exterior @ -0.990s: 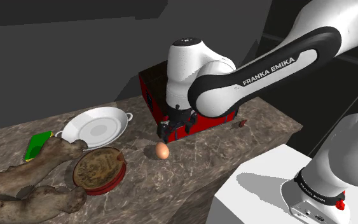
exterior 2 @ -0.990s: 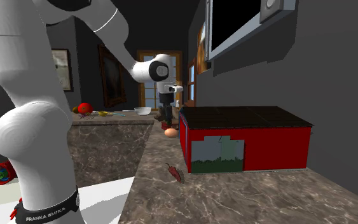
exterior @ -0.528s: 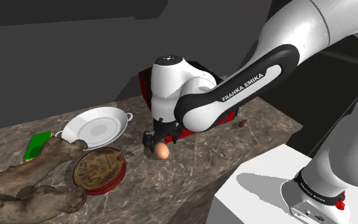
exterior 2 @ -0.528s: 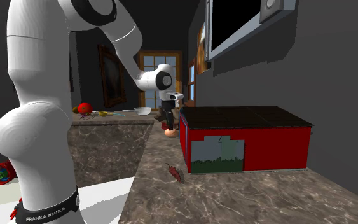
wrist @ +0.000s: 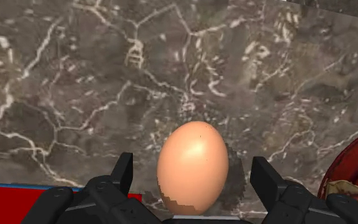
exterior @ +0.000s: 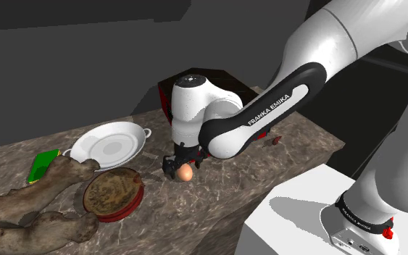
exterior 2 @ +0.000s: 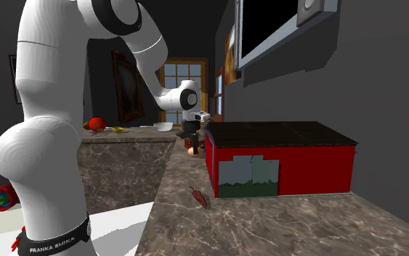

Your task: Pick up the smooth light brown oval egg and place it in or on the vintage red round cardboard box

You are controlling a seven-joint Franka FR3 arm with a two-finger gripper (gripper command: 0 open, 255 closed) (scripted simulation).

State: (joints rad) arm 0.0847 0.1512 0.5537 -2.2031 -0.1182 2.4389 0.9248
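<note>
The light brown egg (exterior: 185, 172) is shown standing on the marble counter (exterior: 227, 181), near the round red box (exterior: 113, 193). The gripper (wrist: 193, 177) is positioned around the egg, its fingers (wrist: 123, 173) spread apart and touching nothing.

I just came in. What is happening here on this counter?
A white Franka arm holds its open black gripper down around a smooth light brown oval egg lying on the dark marbled counter. The fingers stand on either side of the egg, not touching it, so it is not grasped yet. The round red box sits nearby.
</note>
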